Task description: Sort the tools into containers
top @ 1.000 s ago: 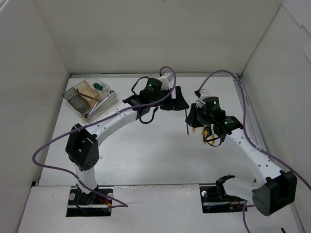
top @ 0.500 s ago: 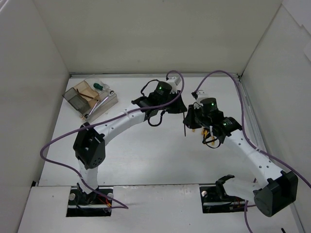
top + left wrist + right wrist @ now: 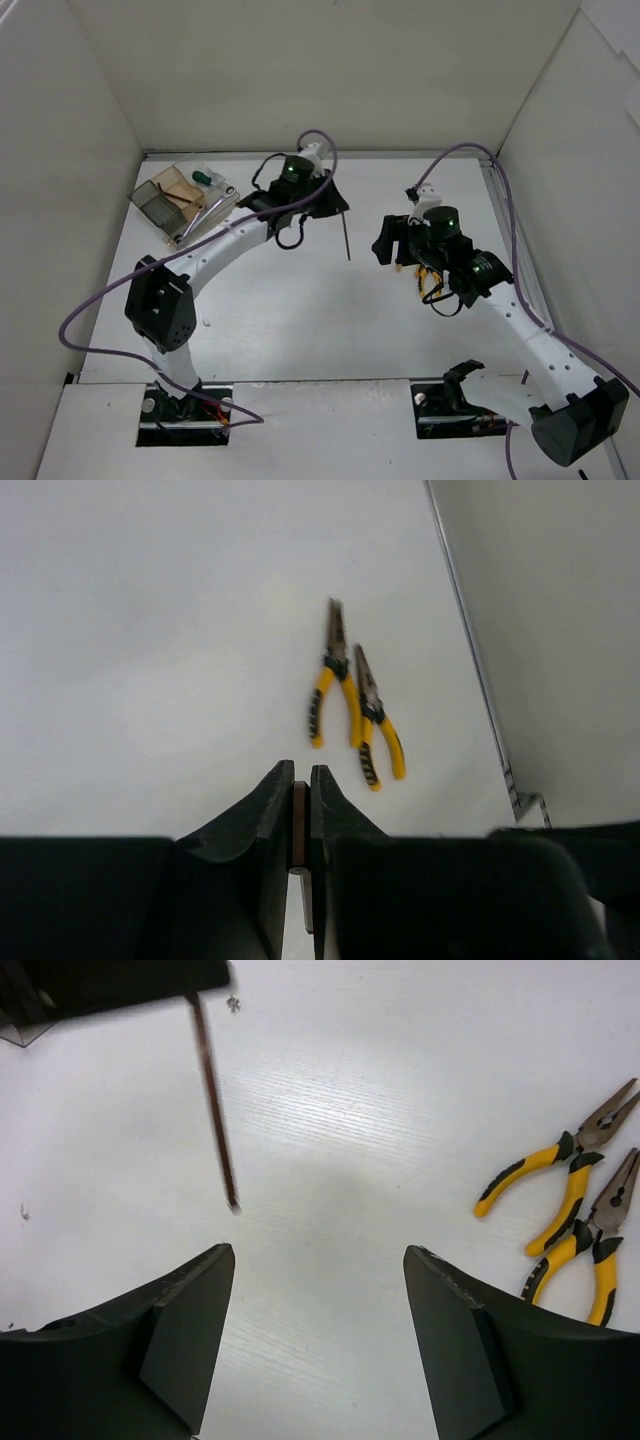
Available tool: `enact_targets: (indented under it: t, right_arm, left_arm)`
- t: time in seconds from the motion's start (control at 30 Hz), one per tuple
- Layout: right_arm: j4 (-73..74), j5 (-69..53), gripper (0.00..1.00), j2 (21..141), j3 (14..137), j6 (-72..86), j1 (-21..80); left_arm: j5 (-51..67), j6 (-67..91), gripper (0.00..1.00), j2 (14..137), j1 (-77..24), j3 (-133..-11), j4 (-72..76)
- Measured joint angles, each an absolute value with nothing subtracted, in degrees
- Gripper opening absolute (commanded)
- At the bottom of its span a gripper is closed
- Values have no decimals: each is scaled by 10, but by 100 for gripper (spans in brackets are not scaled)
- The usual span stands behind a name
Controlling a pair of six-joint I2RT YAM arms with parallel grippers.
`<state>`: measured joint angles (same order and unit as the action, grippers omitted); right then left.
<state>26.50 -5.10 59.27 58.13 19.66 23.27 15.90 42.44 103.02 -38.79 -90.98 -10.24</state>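
Observation:
My left gripper (image 3: 340, 208) (image 3: 301, 770) is shut on a thin dark rod (image 3: 346, 238) (image 3: 299, 815) that hangs down above the middle of the table. To its right, my right gripper (image 3: 382, 243) (image 3: 320, 1260) stands open with nothing between its fingers. In the right wrist view the rod (image 3: 212, 1100) hangs ahead to the left. Two yellow-handled pliers (image 3: 335, 675) (image 3: 378, 725) (image 3: 555, 1165) lie side by side on the table; the right arm mostly hides them from above. The containers (image 3: 150, 200) sit at the back left, holding a green-handled screwdriver (image 3: 205, 178) and a silver wrench (image 3: 203, 215).
White walls close in the table at the back and on both sides. Purple cables (image 3: 460, 152) loop over both arms. A metal rail (image 3: 510, 230) runs along the right wall, close to the pliers.
The left gripper shut on the rod while the right one held it. The right gripper has opened, and the left arm has swung left and back with the rod.

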Motion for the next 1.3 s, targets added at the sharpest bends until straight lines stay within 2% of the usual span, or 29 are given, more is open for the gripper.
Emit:
enact_targets:
  t: [0.27,0.47,0.87,1.07,1.3]
  right_arm:
    - [277,-2,68,567,567,197,232]
    - [293,25,69,565,549,199,228]
    - [300,34,69,594,545,213,202]
    - [300,34,69,625,546,222,199]
    - [300,34,69,632,547,231,197]
  left_arm:
    - [82,414,0,940,-129,-856,-95]
    - [38,406,0,941,20,-868,-80]
    - [46,394,0,1117,141,-971,-58]
    - [52,389,0,1208,154,-1013,-56]
    - [63,391,3,1253,151,-1028,-37]
